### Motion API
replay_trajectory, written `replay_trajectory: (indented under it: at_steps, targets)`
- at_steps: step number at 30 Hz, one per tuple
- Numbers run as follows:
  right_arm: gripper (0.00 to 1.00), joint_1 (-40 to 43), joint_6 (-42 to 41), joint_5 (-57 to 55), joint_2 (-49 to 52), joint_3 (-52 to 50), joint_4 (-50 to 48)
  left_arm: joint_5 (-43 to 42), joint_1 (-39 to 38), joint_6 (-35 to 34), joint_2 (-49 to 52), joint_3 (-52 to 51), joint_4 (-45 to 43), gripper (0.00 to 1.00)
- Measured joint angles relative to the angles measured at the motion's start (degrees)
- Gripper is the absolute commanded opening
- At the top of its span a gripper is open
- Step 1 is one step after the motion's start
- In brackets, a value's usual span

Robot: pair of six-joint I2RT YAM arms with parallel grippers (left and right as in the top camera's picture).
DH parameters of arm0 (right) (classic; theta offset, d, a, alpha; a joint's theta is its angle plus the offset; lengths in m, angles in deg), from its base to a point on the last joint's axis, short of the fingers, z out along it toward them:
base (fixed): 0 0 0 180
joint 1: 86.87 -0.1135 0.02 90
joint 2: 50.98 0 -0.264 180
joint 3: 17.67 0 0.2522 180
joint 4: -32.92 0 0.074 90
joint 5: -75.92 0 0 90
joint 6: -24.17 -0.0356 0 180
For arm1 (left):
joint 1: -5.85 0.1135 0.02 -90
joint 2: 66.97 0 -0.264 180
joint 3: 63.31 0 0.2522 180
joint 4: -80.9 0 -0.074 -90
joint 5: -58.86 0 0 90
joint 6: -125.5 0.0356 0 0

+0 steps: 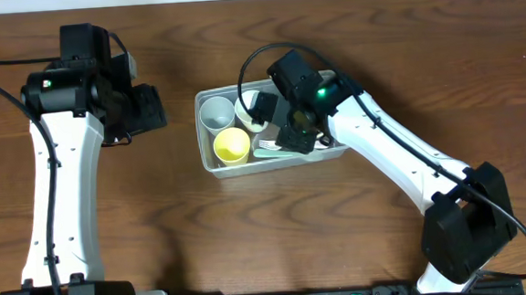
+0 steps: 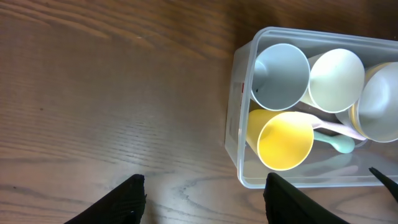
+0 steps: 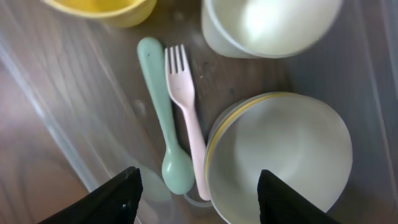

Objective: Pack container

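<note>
The clear container (image 1: 207,160) stands mid-table and holds a pale blue cup (image 1: 215,112), a white cup (image 1: 247,107), a yellow cup (image 1: 232,146), a green spoon (image 3: 165,124), a pink fork (image 3: 186,118) and stacked pale bowls (image 3: 286,155). My right gripper (image 1: 294,132) hangs open and empty over the container's right half, above the bowls and the utensils (image 3: 199,199). My left gripper (image 1: 146,109) is open and empty above bare wood, left of the container (image 2: 205,199). The left wrist view shows the container wall (image 2: 235,124) and the yellow cup (image 2: 285,140).
Brown wooden table (image 1: 113,239) all round the container. The right arm's link and cable cross above the container's right end. The arm bases stand at the front edge.
</note>
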Motion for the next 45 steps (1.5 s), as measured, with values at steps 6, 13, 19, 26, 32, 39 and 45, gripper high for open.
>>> replay_trajectory:
  at_steps: [6,13,19,26,32,39,45]
  targets:
    - [0.70,4.7,-13.7,-1.1,-2.6,0.0,-5.7,0.0,0.0,0.0,0.0,0.0,-0.7,0.62]
    - [0.99,18.6,-32.7,-4.3,-12.0,0.1,-7.7,0.2,-2.8,2.0,0.0,0.0,-6.4,0.63]
    - [0.99,29.7,-39.9,-4.5,-13.6,0.5,-6.1,0.1,-9.3,7.1,0.0,0.0,-10.7,0.98]
    - [0.99,33.9,-40.5,-3.0,-13.4,0.5,-7.6,0.2,-10.3,9.5,0.0,0.0,-10.8,0.98]
    - [0.99,34.1,-40.0,-1.1,-13.4,0.4,-3.8,2.1,-10.1,9.9,0.0,0.0,-10.1,0.98]
    - [0.99,34.1,-42.6,-3.9,-17.4,0.0,3.0,3.3,-9.4,9.4,-2.3,-1.6,-6.2,0.98]
    - [0.99,33.6,-44.7,-6.3,-33.2,-8.0,1.5,3.5,-9.8,7.8,-16.9,-13.2,-11.1,0.98]
